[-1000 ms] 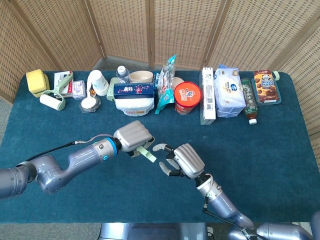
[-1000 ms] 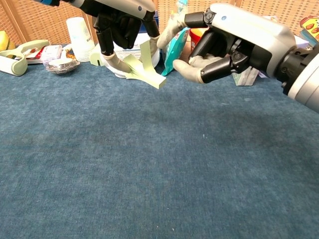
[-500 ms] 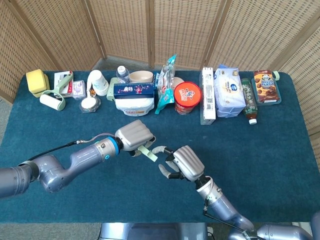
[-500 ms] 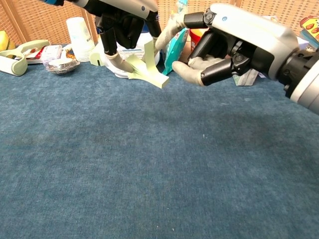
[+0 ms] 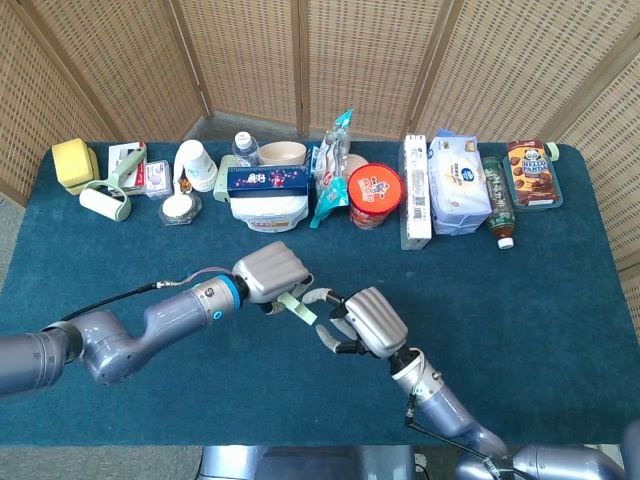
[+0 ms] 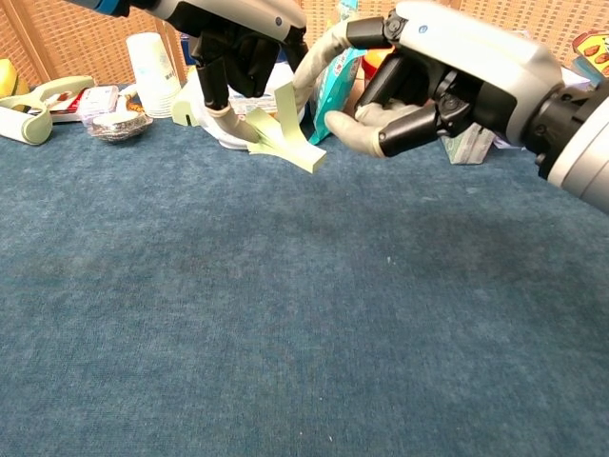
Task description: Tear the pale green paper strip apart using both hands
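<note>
The left robot hand (image 5: 268, 276) hung above the middle of the blue-covered bench (image 5: 520, 290), its fingers curled down around the pale green paper strip (image 5: 297, 307). In the chest view the same left robot hand (image 6: 238, 38) pinched the strip's upper part, and the pale green paper strip (image 6: 284, 138) hung bent beneath it, its free end pointing down and to the right, clear of the cloth.

The right robot hand (image 5: 362, 322) sat just right of the strip, held off the bench, holding nothing. In the chest view the right robot hand (image 6: 428, 71) had its fingers part curled and apart, thumb and forefinger reaching toward the strip; one fingertip lay right at the paper's upper edge, but I could not tell whether it touched.

Along the far edge of the bench stood a row of goods, well apart from both hands: a yellow sponge (image 5: 72, 160) at the far left, a lint roller (image 5: 105, 201) beside it, a white paper cup (image 5: 197, 164), a white tub (image 5: 268, 208) with a dark blue box (image 5: 267, 180) on top, a teal snack bag (image 5: 331, 170), a red-lidded can (image 5: 375, 193), a pack of tissues (image 5: 457, 185), a green bottle (image 5: 497, 201) lying down, and a box of chocolate biscuits (image 5: 533, 172) at the far right.
</note>
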